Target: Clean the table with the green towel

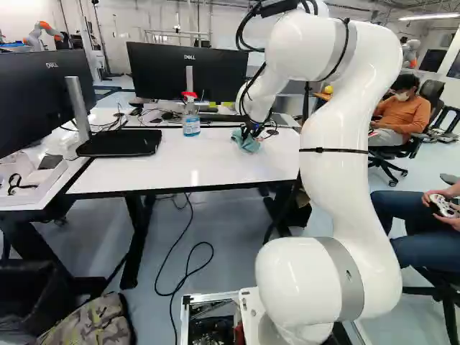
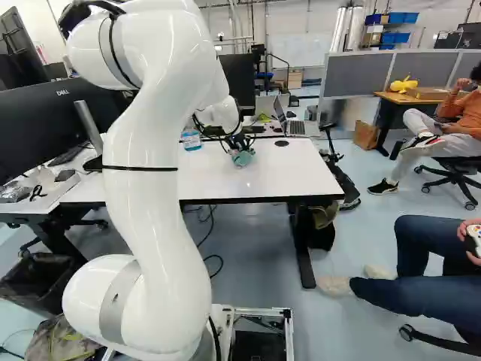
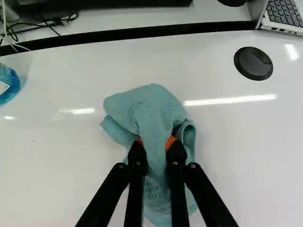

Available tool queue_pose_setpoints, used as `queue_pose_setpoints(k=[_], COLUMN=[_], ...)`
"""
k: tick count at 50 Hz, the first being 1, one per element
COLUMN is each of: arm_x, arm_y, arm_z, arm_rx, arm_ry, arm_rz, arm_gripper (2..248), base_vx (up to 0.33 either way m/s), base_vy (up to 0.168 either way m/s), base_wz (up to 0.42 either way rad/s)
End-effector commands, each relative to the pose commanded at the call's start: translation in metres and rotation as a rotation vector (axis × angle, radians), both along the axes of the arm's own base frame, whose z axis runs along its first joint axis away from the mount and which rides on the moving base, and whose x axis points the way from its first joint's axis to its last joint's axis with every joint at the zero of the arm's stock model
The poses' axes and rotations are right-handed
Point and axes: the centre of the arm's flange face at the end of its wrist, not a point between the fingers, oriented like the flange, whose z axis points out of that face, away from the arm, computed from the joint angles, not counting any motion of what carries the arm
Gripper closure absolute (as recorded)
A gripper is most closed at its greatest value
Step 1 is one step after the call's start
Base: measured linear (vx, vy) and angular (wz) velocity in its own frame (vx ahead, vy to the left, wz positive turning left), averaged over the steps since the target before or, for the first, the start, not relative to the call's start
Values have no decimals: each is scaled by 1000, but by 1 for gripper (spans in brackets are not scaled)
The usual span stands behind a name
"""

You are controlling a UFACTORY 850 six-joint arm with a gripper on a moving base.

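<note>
Left base view: your green towel (image 1: 246, 141) is on the white tabletop (image 1: 144, 172), a bit above center, right of the red-topped bottle (image 1: 191, 123). Right base view's got it pretty much mid-frame too. Wrist view, your jaws are clamped on the towel, bunched between them.

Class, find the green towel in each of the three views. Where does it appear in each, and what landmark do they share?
Left base view: the towel is near the middle, left of the arm.
Right base view: near the middle, right of the arm.
Wrist view: pinched between the fingers of the claw.
Shared landmark: the blue-liquid bottle.
</note>
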Motion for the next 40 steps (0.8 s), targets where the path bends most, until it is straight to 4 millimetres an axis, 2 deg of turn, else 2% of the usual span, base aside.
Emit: queue_pose_setpoints(k=[16, 28, 40], arm_x=[26, 34, 31], arm_y=[-1, 17, 38], arm_z=[-3, -3, -3], arm_rx=[-2, -2, -1], arm_ry=[-23, -30, -26], arm_rz=[1, 28, 58], arm_gripper=[194, 194, 194], base_vx=[0, 0, 0], base_vy=[0, 0, 0], base_wz=[0, 0, 0])
